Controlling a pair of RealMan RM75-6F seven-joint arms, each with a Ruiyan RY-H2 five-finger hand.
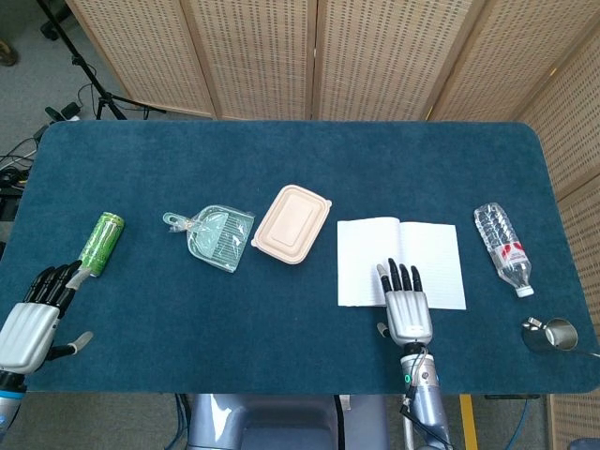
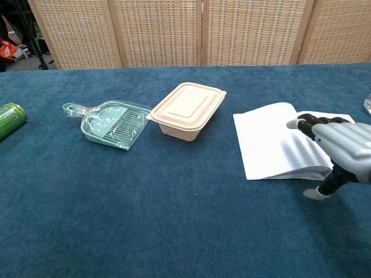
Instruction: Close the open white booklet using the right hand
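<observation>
Under the right hand's [image 1: 407, 307] spread, empty fingertips, white booklet [image 1: 400, 262] lying open, left hand [image 1: 28, 325] open and empty in head view only, thumb [image 2: 316, 193] off the near page edge clearest in chest view.

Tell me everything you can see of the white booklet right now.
The white booklet lies open and flat on the blue table, right of the beige lidded box. Both pages show, plain white paper with faint ruled lines, parted by a centre crease. The stacked page edges face the robot. The right hand is spread over its near edge by the crease; whether the fingers touch the paper, I cannot tell.
</observation>
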